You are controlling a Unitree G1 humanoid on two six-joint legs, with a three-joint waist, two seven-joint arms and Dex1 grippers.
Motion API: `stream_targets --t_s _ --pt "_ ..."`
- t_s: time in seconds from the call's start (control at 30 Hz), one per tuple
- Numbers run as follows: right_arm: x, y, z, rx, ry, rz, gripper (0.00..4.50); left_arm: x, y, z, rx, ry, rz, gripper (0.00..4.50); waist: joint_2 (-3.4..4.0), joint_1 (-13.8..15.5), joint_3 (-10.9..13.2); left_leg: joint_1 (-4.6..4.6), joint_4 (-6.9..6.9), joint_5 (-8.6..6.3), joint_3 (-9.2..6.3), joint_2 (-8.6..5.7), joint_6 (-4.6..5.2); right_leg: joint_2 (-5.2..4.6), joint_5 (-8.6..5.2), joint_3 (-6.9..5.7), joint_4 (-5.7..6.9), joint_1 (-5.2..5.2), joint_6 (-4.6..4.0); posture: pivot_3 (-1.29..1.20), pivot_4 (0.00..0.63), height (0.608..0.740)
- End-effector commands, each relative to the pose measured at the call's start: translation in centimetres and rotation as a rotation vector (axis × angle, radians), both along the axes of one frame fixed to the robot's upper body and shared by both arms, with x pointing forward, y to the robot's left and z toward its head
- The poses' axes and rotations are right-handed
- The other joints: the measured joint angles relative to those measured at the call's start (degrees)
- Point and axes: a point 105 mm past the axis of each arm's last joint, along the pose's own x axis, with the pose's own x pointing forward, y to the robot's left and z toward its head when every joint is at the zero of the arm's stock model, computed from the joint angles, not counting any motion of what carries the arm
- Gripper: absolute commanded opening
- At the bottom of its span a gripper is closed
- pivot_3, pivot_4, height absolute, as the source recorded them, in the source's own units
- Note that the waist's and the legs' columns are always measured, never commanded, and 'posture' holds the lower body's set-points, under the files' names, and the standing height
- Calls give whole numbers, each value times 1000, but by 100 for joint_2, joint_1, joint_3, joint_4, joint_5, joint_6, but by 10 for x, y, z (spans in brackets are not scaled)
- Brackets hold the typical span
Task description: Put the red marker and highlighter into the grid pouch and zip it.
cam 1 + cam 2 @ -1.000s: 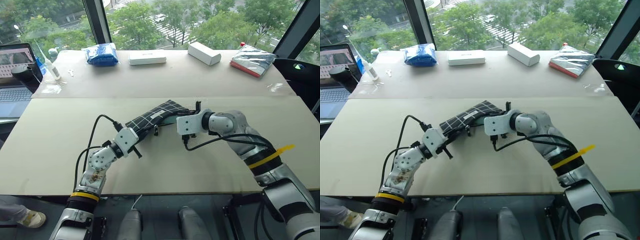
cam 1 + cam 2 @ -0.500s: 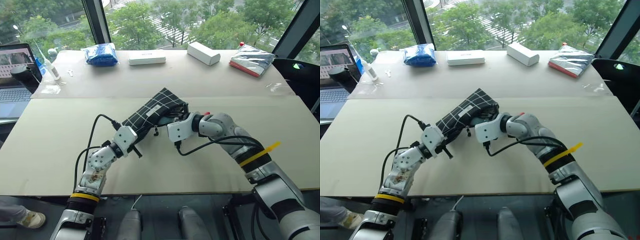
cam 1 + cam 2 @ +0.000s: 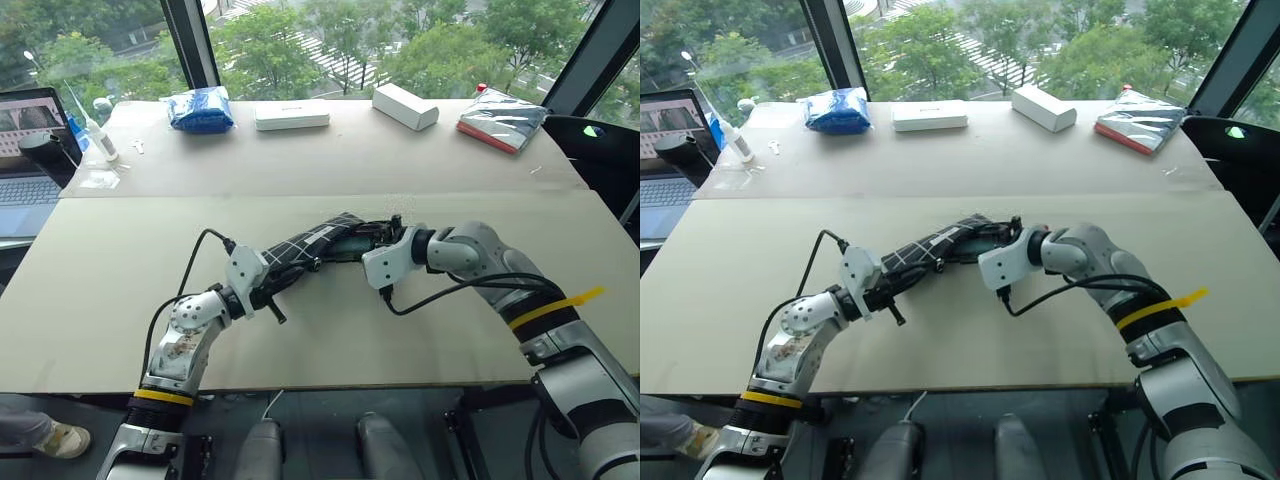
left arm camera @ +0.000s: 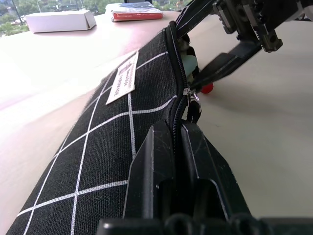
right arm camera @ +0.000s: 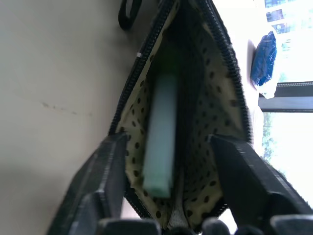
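The grid pouch (image 3: 305, 243) lies low across the middle of the table, black with thin white lines. My left gripper (image 4: 176, 128) is shut on the pouch's zipper edge at its near end. At the far end its mouth gapes open onto a dotted lining. The highlighter (image 5: 164, 107), pale green, lies inside. My right gripper (image 3: 368, 236) is open at that mouth, one finger on each side. A small red spot (image 4: 208, 88) shows beside the mouth under a right finger. I cannot tell if it is the red marker.
Along the table's far edge lie a blue bundle (image 3: 202, 108), two white boxes (image 3: 292, 115) (image 3: 405, 105) and a silver and red packet (image 3: 505, 118). A laptop (image 3: 25, 150) and a small bottle (image 3: 100, 135) stand at the far left.
Half a second ago the pouch was tipped up with its mouth raised; it has since dropped low and flatter. My right gripper has opened wide and eased back. My left wrist has rolled.
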Motion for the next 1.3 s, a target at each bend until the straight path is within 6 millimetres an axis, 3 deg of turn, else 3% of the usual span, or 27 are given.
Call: stream_targets --t_s 0.03,0.17,0.27,0.4,0.47,0.63,0.93,1.3 --pt "4 0 29 86 -64 -11 4465 -1 2 8 -9 -45 5 0 0 2 0 0 0 0 0 0 0 0 0 0 0 0 0 0 150 740" --pt "6 -13 45 175 -27 -43 4465 -1 4 4 -4 -45 16 0 0 13 0 0 1 0 0 -1 0 -1 0 0 0 1 0 0 150 740" --pt "-1 -22 59 317 113 -51 4465 2 7 4 0 -50 40 0 0 24 0 0 3 0 0 -1 0 -1 0 0 -1 4 0 0 150 740" --pt "-13 -43 95 814 613 -131 4465 4 8 -3 15 -52 58 0 0 41 0 2 8 0 -4 0 1 -1 0 -3 -1 16 0 0 150 740" --pt "-10 -52 103 955 705 -210 4465 4 8 -4 16 -52 61 0 0 41 0 10 10 -1 -9 0 1 -2 0 -8 -1 28 0 0 150 740" --pt "3 -66 86 1208 847 -572 4465 4 7 -7 16 -54 65 0 0 20 0 55 3 -2 -9 4 4 3 -1 -11 -8 69 0 0 150 740" --pt "7 -97 46 1445 774 -1165 4465 4 2 -11 11 -55 54 0 2 49 -1 42 7 -2 -8 3 4 2 -1 -11 -5 59 1 0 150 740" --pt "17 -87 24 1501 774 -1304 4465 6 -3 -5 9 -72 50 0 3 -70 -2 46 -4 -2 -7 6 4 5 -1 -9 -7 56 1 0 150 740"
